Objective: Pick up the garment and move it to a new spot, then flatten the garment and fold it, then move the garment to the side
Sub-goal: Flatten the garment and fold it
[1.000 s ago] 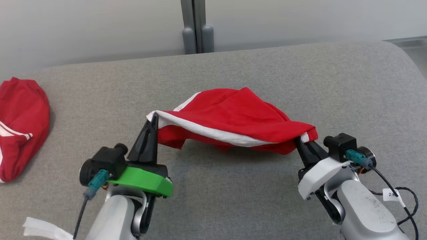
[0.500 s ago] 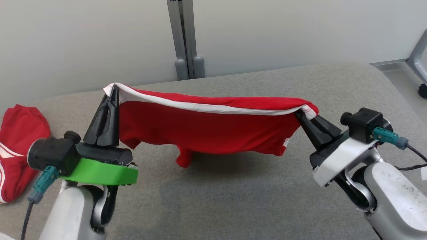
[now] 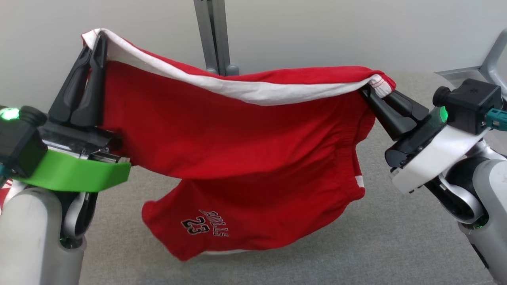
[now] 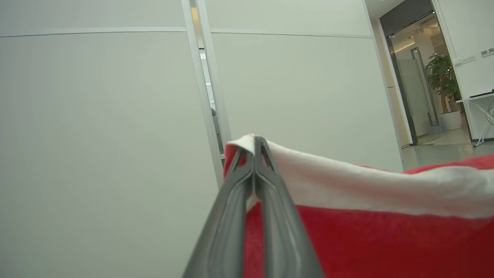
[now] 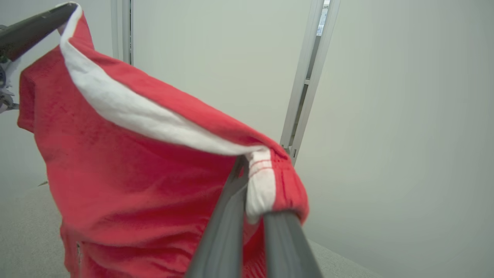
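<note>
The garment (image 3: 237,158) is a pair of red shorts with a white stripe and a "23" print, hanging in the air between both arms above the grey padded table (image 3: 396,237). My left gripper (image 3: 99,39) is shut on its upper left corner, held high. Lower down on the right, my right gripper (image 3: 366,93) is shut on the other corner. The left wrist view has the closed left gripper (image 4: 255,139) pinching the white edge of the garment (image 4: 366,231). In the right wrist view my right gripper (image 5: 247,162) clamps a white-and-red fold of the garment (image 5: 135,185).
A grey post (image 3: 210,35) stands against the pale wall behind the table. A metal frame leg (image 3: 493,59) shows at the far right edge. The left wrist view takes in a doorway with a potted plant (image 4: 442,73) beyond it.
Both grippers have lifted the garment off the table; it now hangs unfurled, showing the "23" print. The second red cloth at left is now mostly hidden behind the raised left arm.
</note>
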Tool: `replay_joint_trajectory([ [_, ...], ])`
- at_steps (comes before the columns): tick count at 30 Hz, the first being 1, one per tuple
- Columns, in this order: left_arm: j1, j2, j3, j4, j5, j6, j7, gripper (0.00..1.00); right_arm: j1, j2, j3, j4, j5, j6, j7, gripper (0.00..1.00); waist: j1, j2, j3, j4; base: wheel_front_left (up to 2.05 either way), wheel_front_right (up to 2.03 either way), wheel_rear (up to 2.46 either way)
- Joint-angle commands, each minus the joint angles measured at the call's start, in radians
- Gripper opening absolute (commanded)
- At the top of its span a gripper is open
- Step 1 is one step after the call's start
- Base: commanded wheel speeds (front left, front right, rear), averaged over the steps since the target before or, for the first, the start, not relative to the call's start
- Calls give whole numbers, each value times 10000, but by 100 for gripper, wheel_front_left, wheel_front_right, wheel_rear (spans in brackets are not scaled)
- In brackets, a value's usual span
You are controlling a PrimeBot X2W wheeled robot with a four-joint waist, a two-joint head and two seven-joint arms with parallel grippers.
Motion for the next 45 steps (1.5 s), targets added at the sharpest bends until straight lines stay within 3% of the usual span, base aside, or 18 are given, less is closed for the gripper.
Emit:
replay_joint_trajectory([
  [1,-226,86,-18,156,-17,-3,70,0,-210,-70,54,7,-122,-14,106,0,0,0,194,2,0,0,0],
  [9,-1996,148,-162,1643,-521,-58,6,0,-2278,380,967,1424,-332,-14,27,0,0,0,1771,-28,0,0,0],
  [18,-6390,350,-884,4711,5,-76,-1035,0,-6986,1599,1289,5793,-1436,-14,-1830,0,0,0,3874,-41,0,0,0],
  [24,-7867,0,-1145,6327,77,-79,-2060,0,-8494,2105,1672,7860,-2187,-14,-3295,0,0,0,4944,23,0,0,0],
  [27,-7718,-267,-1143,6616,-163,-80,-2211,0,-8497,2293,1947,8376,-2258,-14,-3806,0,0,0,5251,75,0,0,0],
  [33,-6300,-623,-1043,5096,-367,-81,-2216,0,-7704,2091,2621,8273,-2064,-14,-4213,0,0,0,5514,156,0,0,0],
  [45,-1804,-929,-222,2021,-518,-82,-2207,0,-4025,1533,2507,5493,-1775,-14,-4277,0,0,0,4638,201,0,0,0],
])
